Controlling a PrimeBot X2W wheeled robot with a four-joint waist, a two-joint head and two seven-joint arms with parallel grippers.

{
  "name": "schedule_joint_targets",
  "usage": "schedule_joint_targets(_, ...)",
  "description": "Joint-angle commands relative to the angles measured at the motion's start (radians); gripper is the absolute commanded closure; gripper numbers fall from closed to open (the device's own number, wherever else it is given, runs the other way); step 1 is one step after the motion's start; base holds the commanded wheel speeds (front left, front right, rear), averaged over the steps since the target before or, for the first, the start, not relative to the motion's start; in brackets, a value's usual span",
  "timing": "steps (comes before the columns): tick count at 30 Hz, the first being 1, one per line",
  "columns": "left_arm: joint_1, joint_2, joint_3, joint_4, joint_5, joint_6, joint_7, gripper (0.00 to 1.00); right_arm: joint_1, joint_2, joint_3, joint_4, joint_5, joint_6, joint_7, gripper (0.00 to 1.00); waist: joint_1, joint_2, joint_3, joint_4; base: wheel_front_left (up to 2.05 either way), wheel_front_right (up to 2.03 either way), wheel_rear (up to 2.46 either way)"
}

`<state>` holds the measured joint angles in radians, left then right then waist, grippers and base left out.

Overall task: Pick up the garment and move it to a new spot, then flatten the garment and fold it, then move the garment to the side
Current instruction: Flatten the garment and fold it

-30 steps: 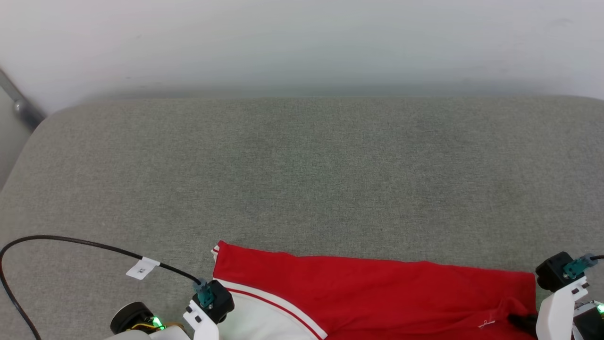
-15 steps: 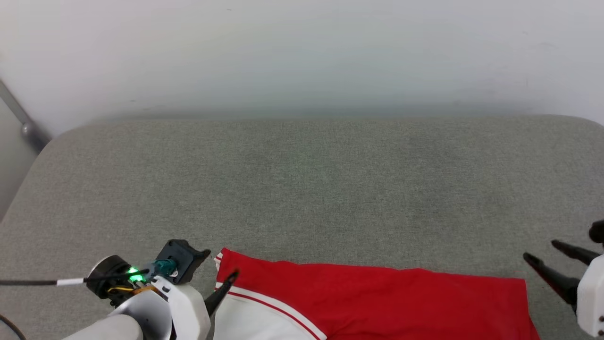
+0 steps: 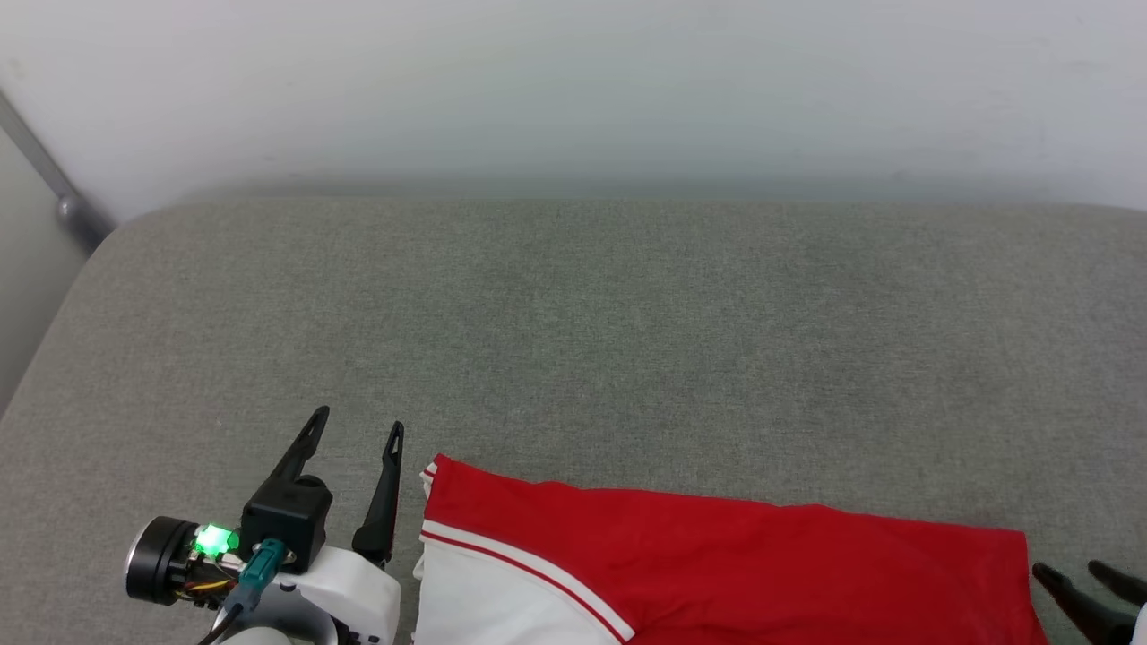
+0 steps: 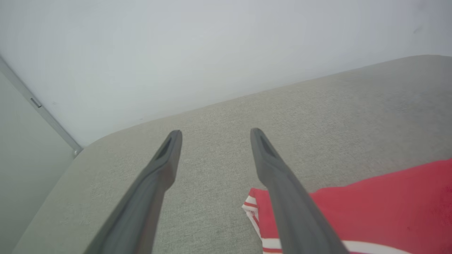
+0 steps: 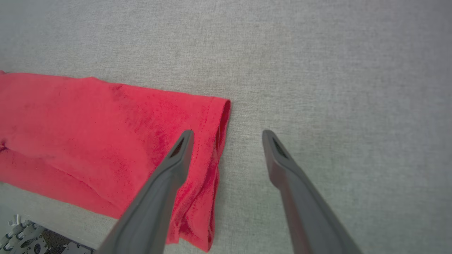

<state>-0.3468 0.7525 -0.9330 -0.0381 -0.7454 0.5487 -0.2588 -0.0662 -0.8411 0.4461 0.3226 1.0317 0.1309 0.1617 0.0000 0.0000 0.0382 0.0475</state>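
Left hand (image 3: 358,418) and right hand (image 3: 1066,567) hung spread and empty, the garment (image 3: 717,555) between them, and a shallow pinch could snag one layer and rumple it.

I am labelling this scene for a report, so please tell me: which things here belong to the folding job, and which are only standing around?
Belong to the job:
garment, red with a white sleeve, lying loose
left pincer, open, beside it
right pincer, open, at its other end

Only standing around:
grey cushion under the garment
white wall
metal bar, far left
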Motion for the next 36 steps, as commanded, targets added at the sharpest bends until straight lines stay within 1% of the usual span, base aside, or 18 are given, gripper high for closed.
schedule_joint_targets(1, 0.032, -0.02, 0.035, -0.008, 0.035, 0.026, -0.007, 0.0, 0.033, 0.027, -0.009, 0.003, 0.01, 0.0, 0.014, 0.0, 0.0, 0.0, 0.012, 0.008, 0.0, 0.0, 0.0)
schedule_joint_targets(2, 0.046, -0.035, 0.058, -0.015, 0.054, 0.038, -0.007, 0.0, 0.043, 0.039, -0.012, 0.006, 0.01, 0.0, 0.021, 0.0, 0.0, 0.0, 0.015, 0.01, 0.0, 0.0, 0.0)
schedule_joint_targets(5, 0.1, -0.072, 0.122, -0.027, 0.112, 0.052, -0.007, 0.0, 0.061, 0.075, -0.02, 0.016, 0.007, 0.0, 0.033, 0.0, 0.0, 0.0, 0.028, 0.018, 0.0, 0.0, 0.0)
schedule_joint_targets(8, 0.144, -0.11, 0.182, -0.031, 0.171, 0.045, -0.008, 0.0, 0.073, 0.11, -0.017, 0.027, 0.004, 0.0, 0.053, 0.0, 0.0, 0.0, 0.037, 0.025, 0.0, 0.0, 0.0)
schedule_joint_targets(13, 0.221, -0.191, 0.286, -0.024, 0.247, 0.023, -0.007, 0.0, 0.088, 0.167, 0.022, 0.022, 0.001, 0.0, 0.106, 0.0, 0.0, 0.0, 0.045, 0.037, 0.0, 0.0, 0.0)
schedule_joint_targets(16, 0.259, -0.239, 0.342, -0.02, 0.3, 0.0, -0.007, 0.0, 0.097, 0.193, 0.043, 0.014, 0.0, 0.001, 0.136, 0.0, 0.0, 0.0, 0.046, 0.041, 0.0, 0.0, 0.0)
schedule_joint_targets(17, 0.259, -0.239, 0.342, -0.02, 0.3, 0.0, -0.007, 0.0, 0.097, 0.193, 0.043, 0.014, 0.0, 0.001, 0.136, 0.0, 0.0, 0.0, 0.046, 0.041, 0.0, 0.0, 0.0)
schedule_joint_targets(23, 0.329, -0.329, 0.446, -0.006, 0.395, -0.047, -0.007, 0.0, 0.083, 0.224, 0.063, 0.016, -0.011, 0.002, 0.182, 0.01, 0.0, 0.0, 0.041, 0.043, 0.0, 0.0, 0.0)
schedule_joint_targets(24, 0.338, -0.342, 0.463, -0.006, 0.412, -0.056, -0.007, 0.0, 0.078, 0.224, 0.061, 0.016, -0.011, 0.002, 0.186, 0.55, 0.0, 0.0, 0.04, 0.042, 0.0, 0.0, 0.0)
schedule_joint_targets(25, 0.347, -0.354, 0.478, -0.004, 0.427, -0.064, -0.007, 0.0, 0.071, 0.224, 0.058, 0.016, -0.013, 0.002, 0.187, 0.87, 0.0, 0.0, 0.039, 0.041, 0.0, 0.0, 0.0)
schedule_joint_targets(26, 0.358, -0.369, 0.493, -0.003, 0.441, -0.072, -0.007, 0.0, 0.064, 0.22, 0.056, 0.016, -0.014, 0.002, 0.194, 1.0, 0.0, 0.0, 0.038, 0.041, 0.0, 0.0, 0.0)
schedule_joint_targets(30, 0.394, -0.413, 0.553, -0.002, 0.496, -0.106, -0.007, 0.0, 0.038, 0.185, 0.028, 0.019, -0.019, 0.001, 0.201, 1.0, 0.0, 0.0, 0.03, 0.038, 0.0, 0.0, 0.0)
schedule_joint_targets(36, 0.446, -0.467, 0.622, -0.015, 0.56, -0.174, -0.007, 0.0, 0.014, 0.123, -0.03, 0.008, -0.011, -0.001, 0.204, 1.0, 0.0, 0.0, 0.013, 0.033, 0.0, 0.0, 0.0)
